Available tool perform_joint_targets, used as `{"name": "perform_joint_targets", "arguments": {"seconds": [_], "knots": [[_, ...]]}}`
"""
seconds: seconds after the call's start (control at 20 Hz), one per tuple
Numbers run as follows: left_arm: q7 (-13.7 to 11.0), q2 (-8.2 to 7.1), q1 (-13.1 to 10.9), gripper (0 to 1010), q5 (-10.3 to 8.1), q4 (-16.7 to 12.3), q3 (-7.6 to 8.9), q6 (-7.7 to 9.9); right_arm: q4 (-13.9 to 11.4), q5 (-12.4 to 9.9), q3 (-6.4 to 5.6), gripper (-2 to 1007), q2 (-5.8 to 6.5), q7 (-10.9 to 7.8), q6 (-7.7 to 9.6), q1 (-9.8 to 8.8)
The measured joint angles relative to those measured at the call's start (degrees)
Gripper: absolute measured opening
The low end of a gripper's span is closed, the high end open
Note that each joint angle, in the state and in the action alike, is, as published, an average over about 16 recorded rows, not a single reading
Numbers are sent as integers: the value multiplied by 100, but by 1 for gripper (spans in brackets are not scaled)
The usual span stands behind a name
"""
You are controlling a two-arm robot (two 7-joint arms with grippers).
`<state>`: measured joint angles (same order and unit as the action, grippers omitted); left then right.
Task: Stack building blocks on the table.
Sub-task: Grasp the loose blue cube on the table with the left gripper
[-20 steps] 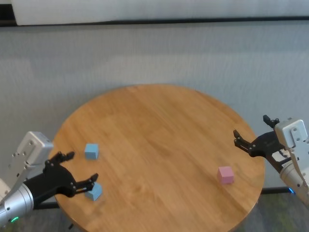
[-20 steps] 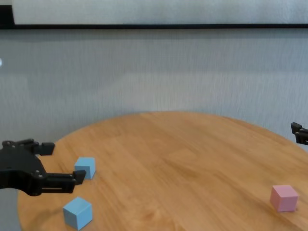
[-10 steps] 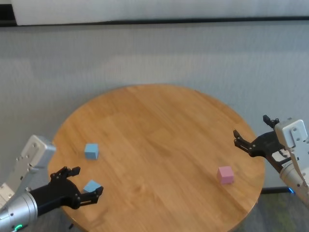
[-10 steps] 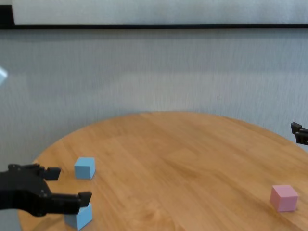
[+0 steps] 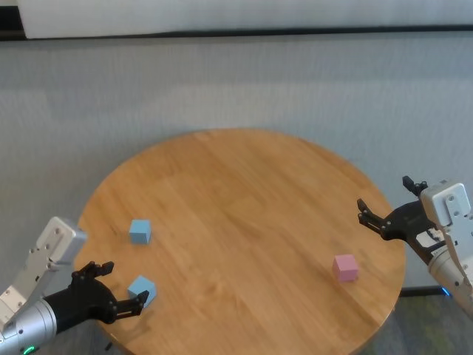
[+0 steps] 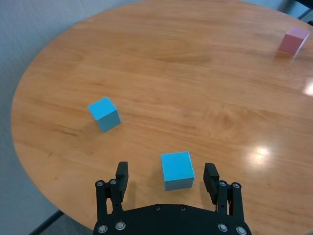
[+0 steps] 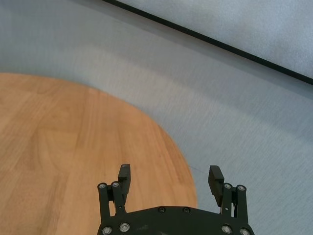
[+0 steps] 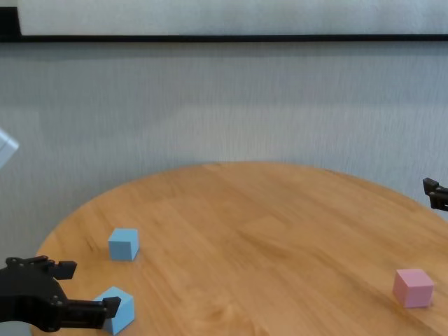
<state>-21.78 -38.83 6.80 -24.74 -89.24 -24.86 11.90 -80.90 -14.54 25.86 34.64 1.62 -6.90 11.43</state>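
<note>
As before open, left gripper (image 5: 118,290) came down beside near block (image 5: 141,289).

Nothing readable anywhere: no words, labels, brand marks, numbers or signs show in any of the views.
</note>
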Motion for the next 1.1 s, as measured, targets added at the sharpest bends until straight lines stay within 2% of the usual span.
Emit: {"name": "perform_joint_targets", "arguments": {"seconds": [0.35, 1.1], "knots": [[-73, 124, 58, 1000, 98, 189, 34, -26, 0, 0, 0, 1005, 0, 0, 0, 0], [-228, 365, 97, 1000, 222, 355, 118, 27, 0, 0, 0, 1005, 0, 0, 0, 0]]}}
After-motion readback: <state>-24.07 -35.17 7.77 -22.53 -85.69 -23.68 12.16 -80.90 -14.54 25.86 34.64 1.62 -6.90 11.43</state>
